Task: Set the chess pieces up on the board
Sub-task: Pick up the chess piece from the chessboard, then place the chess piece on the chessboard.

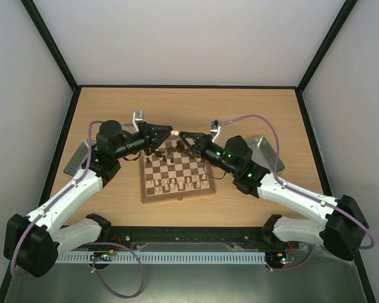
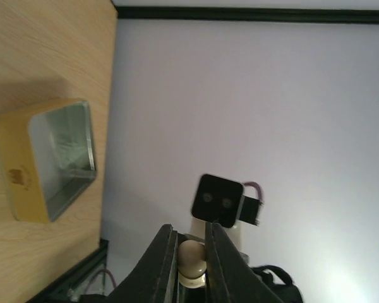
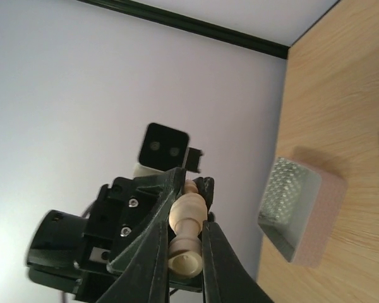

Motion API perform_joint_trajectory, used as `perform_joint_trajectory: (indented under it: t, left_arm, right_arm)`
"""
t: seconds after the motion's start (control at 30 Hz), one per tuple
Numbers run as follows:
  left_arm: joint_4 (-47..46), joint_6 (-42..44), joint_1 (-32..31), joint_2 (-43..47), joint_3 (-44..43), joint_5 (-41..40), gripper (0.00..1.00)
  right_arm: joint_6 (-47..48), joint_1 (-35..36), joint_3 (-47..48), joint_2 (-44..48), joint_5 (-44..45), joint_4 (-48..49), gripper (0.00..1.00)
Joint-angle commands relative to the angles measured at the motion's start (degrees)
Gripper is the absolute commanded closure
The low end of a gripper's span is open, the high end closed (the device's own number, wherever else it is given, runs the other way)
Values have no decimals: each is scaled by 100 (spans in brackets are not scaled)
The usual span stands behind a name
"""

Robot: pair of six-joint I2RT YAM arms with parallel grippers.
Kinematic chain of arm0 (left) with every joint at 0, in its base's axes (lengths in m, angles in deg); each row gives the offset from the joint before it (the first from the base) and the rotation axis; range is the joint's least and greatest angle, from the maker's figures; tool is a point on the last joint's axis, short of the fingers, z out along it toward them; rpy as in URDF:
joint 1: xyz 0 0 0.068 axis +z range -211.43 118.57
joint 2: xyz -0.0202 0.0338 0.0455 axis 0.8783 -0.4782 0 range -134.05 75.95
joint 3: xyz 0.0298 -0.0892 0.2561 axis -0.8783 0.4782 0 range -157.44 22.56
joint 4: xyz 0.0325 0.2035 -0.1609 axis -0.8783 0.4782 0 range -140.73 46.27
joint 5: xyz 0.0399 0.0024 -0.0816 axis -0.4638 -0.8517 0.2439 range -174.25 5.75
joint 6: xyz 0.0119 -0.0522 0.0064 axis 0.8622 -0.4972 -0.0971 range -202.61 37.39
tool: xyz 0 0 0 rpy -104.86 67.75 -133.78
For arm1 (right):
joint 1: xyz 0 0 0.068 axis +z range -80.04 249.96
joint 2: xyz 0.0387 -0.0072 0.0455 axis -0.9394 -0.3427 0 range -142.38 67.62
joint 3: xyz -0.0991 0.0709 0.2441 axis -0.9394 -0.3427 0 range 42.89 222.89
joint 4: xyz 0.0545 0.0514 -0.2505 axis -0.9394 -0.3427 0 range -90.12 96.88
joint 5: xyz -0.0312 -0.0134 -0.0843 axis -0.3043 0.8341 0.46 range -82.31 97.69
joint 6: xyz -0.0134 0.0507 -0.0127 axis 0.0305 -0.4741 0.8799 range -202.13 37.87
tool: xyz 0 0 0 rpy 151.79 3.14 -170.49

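Note:
A pale cream chess piece (image 1: 175, 133) hangs in the air above the far edge of the chessboard (image 1: 177, 197). My left gripper (image 1: 170, 134) and right gripper (image 1: 180, 135) meet tip to tip there, and both are closed on it. In the left wrist view my gripper (image 2: 191, 243) pinches its rounded head (image 2: 192, 260). In the right wrist view my gripper (image 3: 186, 222) clamps its base (image 3: 188, 211), and the left fingers (image 3: 170, 189) close round its top. Cream pieces (image 1: 175, 184) line the near rows and dark pieces (image 1: 170, 149) the far rows.
A grey metal tray (image 1: 77, 158) lies left of the board and another (image 1: 266, 150) right of it, under the right arm. The right tray shows in the left wrist view (image 2: 50, 158), the left tray in the right wrist view (image 3: 294, 211). Black rails edge the table.

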Motion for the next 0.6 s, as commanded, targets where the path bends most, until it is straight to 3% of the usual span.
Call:
perform_joint_trajectory:
  t: [0.0,0.17,0.3,0.4,0.57]
  left_arm:
    - [1612,1402,20,380,-433,-948,96]
    - [3402,3239,87,926,-782,-2985,96]
    - [4226,4423,93,1316,-986,-4511,96]
    - [4493,5029,96,1515,-1169,-5189,96]
    - [4673,5678,95,1648,-1520,-5642,95]
  right_arm:
    - [695,-21,391,-16,291,-979,97]
    - [2210,-21,1423,-581,225,-3204,98]
    - [3096,121,2242,-1198,472,-4601,98]
    - [3555,405,2998,-1794,802,-5546,98]
    - [4102,1035,4121,-2771,1034,-6502,98]
